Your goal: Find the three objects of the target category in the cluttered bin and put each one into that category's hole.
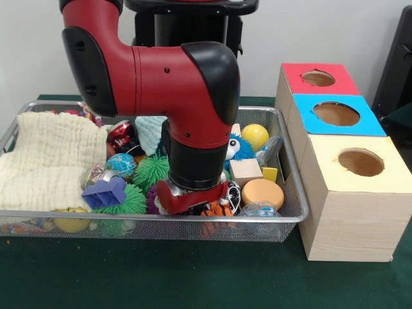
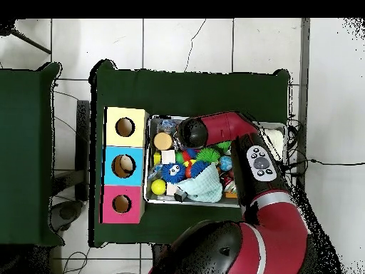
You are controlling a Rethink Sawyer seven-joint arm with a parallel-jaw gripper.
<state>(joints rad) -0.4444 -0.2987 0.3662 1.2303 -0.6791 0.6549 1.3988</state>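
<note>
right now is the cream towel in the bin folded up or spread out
Spread out. In the front view the cream towel lies open across the left end of the wire bin, draping over the toys beneath it.

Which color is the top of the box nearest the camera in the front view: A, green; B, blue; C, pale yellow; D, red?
C: the nearest box has a pale yellow top, with the blue box and then the red box lined up behind it.
</note>
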